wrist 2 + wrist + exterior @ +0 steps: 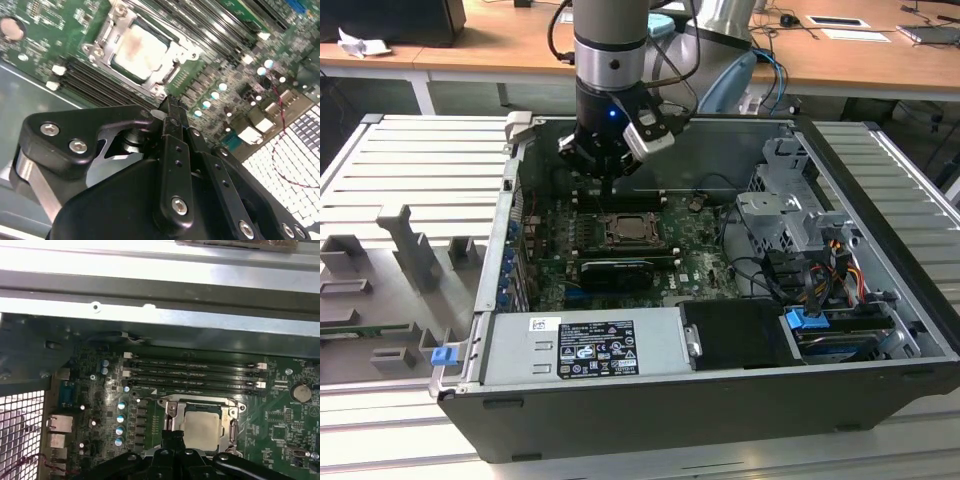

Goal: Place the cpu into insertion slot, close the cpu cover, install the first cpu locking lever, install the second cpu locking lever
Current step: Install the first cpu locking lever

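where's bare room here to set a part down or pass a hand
Free: ribbed table beyond the grey fixtures, exterior view's left; power supply top. Crowded: board around the cpu beside the tool, cables by the drive cage.

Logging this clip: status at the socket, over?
The gripper shut, empty, hovering near the cpu. Chip flat in place, the cpu cover down around it. Nothing lying over them.

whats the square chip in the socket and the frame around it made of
The small square tan-silver cpu: top looks like matte metal, with a dull pale sheen. The thin silver cpu cover frame around it: likely bare stamped sheet metal, with bright glints on its edges.
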Motion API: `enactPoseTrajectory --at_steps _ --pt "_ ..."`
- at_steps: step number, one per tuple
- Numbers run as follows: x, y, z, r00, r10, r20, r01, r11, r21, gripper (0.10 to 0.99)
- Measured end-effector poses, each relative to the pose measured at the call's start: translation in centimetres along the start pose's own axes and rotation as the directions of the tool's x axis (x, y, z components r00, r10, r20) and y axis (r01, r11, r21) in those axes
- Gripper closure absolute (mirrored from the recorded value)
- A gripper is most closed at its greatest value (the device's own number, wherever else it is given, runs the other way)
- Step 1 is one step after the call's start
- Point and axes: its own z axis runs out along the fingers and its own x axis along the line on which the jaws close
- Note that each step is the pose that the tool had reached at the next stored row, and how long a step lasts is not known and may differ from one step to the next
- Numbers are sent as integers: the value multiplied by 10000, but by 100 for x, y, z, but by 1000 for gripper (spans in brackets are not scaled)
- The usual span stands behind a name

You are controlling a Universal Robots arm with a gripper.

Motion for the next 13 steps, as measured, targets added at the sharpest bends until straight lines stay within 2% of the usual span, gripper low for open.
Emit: enactPoseTrajectory --at_steps 1,3,6,8,13 --pt "32 2 3 10000 -1 2 1 10000 -1 980" --pt "174 13 22 10000 -4 9 4 10000 -2 980" --pt "255 24 40 10000 -11 11 11 10000 -3 980" --pt "291 44 59 10000 -23 8 23 10000 -3 980" --pt "306 142 84 10000 -27 10 27 10000 -18 980"
